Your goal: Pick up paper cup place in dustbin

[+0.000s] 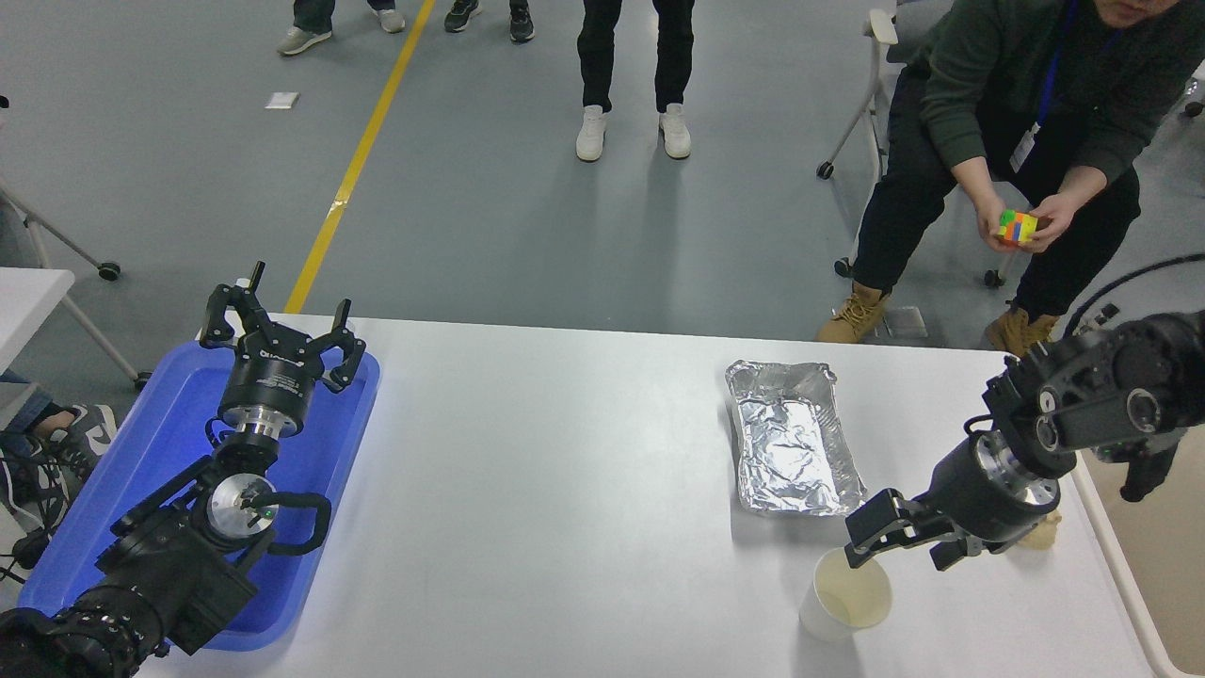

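The white paper cup point(843, 594) stands upright near the table's front edge, its cream inside showing. My right gripper point(899, 544) hangs open just above and right of the cup's rim, with nothing between its fingers. Only the cream rim and a slice of the inside of the dustbin point(1125, 556) show, at the table's right edge, partly behind my right arm. My left gripper point(281, 331) is parked open over the blue tray at the lower left.
A silver foil tray point(794, 438) lies just behind the cup. A crumpled tan paper wad point(1043, 534) is mostly hidden behind my right wrist. The blue tray point(160, 471) lies under my left arm. A seated person at the far right holds a coloured cube point(1017, 226).
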Motion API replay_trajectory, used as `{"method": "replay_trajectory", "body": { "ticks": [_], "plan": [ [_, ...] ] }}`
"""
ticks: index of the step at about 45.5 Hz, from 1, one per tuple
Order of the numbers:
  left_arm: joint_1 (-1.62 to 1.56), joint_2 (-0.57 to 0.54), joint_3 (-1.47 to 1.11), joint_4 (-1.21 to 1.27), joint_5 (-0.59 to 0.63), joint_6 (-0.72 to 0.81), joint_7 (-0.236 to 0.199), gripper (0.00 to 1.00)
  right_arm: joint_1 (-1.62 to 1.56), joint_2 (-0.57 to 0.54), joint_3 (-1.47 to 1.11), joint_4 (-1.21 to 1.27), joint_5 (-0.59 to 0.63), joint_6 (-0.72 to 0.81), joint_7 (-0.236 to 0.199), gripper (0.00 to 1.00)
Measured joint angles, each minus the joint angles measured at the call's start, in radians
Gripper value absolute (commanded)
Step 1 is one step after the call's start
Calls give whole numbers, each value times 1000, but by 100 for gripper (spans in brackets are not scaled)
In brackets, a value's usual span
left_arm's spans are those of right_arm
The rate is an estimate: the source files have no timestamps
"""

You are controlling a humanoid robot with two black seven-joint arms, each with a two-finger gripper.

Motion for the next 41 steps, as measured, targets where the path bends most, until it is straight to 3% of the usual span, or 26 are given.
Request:
{"method": "replay_trajectory", "body": {
  "ticks": [27, 34, 38, 41],
  "plan": [
    [0, 0, 0, 0, 0, 0, 0, 100, -162, 29, 13, -58, 10, -160, 1, 96],
    [0, 0, 0, 0, 0, 0, 0, 100, -182, 29, 8, -72, 11, -191, 0, 82],
    [0, 0, 0, 0, 0, 0, 0, 100, -191, 30, 5, -76, 9, -211, 0, 64],
    [0, 0, 0, 0, 0, 0, 0, 100, -197, 30, 3, -79, 5, -227, 0, 45]
  ]
}}
